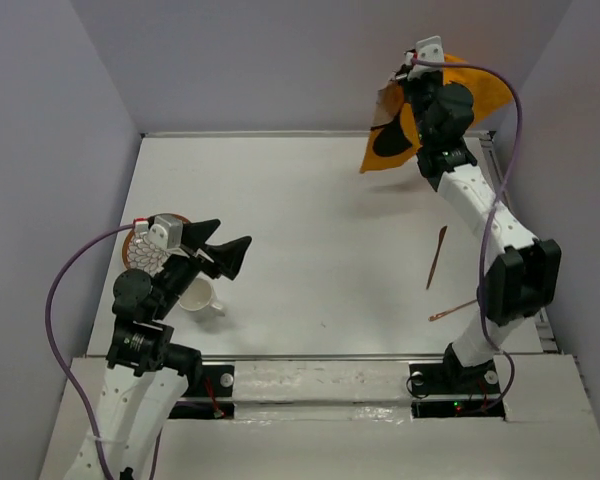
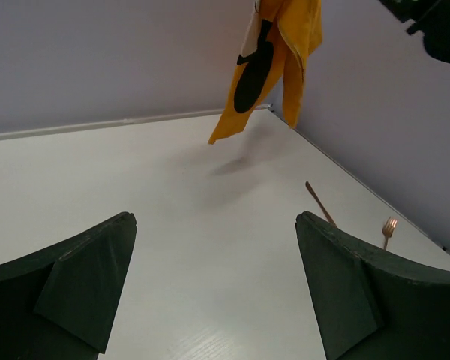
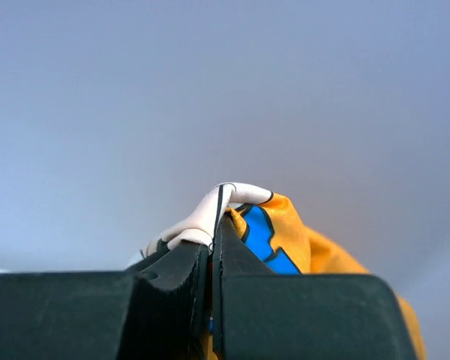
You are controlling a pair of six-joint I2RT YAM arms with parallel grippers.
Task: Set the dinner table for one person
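Note:
The dinner table is a large white tabletop. My right gripper is raised high over the table's far right corner and is shut on the orange Mickey Mouse placemat. The placemat hangs bunched below it, off the table. In the right wrist view the jaws pinch a white and orange fold of the placemat. The left wrist view shows the placemat dangling. My left gripper is open and empty, high over the left side of the table.
A white cup stands just under my left arm, and a patterned plate lies behind it by the left wall. A copper knife and fork lie at the right, also in the left wrist view: knife, fork.

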